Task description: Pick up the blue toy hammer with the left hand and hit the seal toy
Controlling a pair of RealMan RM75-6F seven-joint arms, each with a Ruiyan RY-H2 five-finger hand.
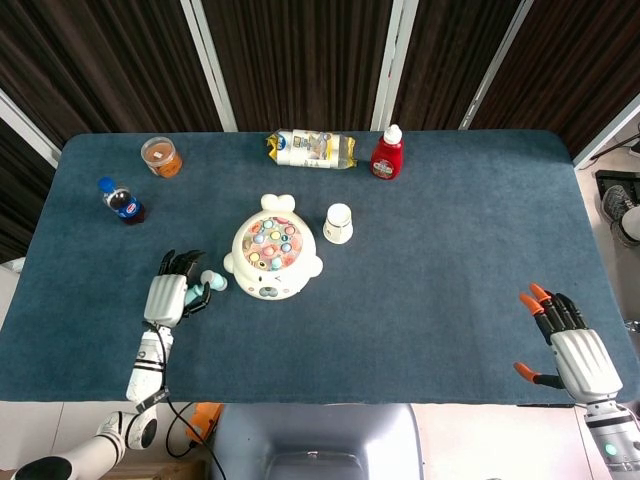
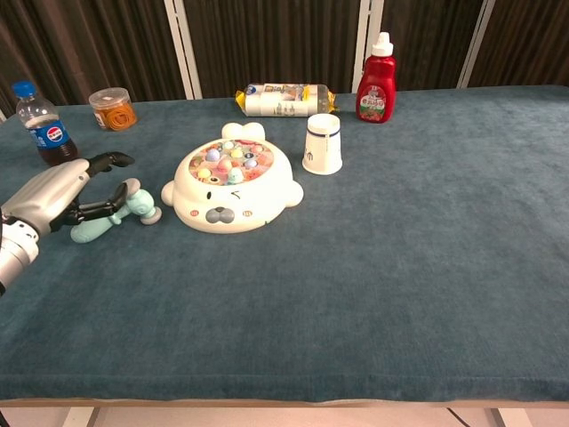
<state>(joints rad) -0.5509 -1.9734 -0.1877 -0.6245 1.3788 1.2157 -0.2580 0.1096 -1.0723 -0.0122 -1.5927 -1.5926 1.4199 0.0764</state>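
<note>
Blue toy hammer [image 2: 111, 218] flat on table [image 2: 400, 249], just left of seal toy [image 2: 231, 185]; left hand [image 2: 55, 197] over handle, fingers spread, gripping nothing; right hand [image 1: 570, 340] open, far right. Risk: open fingers catching hammer as hand lifts

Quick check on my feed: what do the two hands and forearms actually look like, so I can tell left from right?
The left hand has a white back and all-black fingers, on a slim white forearm with a dark band and a black cable trailing near its base. The right hand also has a white back, but its black fingers end in orange tips, and its wrist is white with grey.
</note>
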